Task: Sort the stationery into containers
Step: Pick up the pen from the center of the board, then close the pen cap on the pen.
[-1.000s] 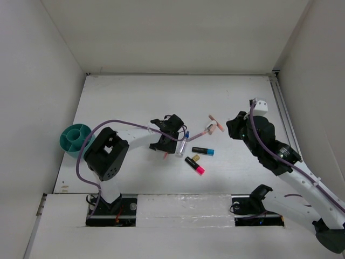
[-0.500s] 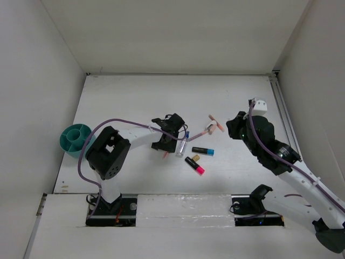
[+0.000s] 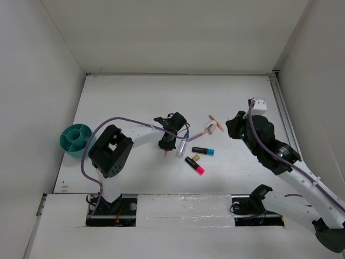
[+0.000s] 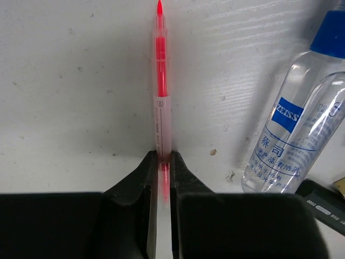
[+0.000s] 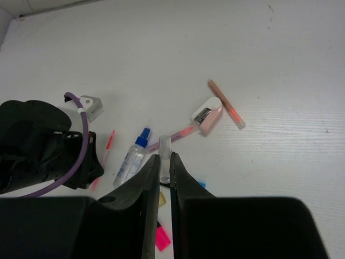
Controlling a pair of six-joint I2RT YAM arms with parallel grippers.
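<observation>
Since a second ago the left arm's elbow has swung slightly right. From above, the teal organizer (image 3: 67, 145) stands at the table's (image 3: 124, 97) left edge, well apart from the left gripper (image 3: 165, 143) and the thin pink pen (image 3: 165, 153).

On the left wrist camera, both fingers pinch the pen's barrel. A clear blue-capped bottle (image 4: 294, 140) lies near.

On the right wrist camera, the right gripper (image 5: 165, 159) is nearly pressed together. It grips the clear bit (image 5: 164, 143) at its tips.
</observation>
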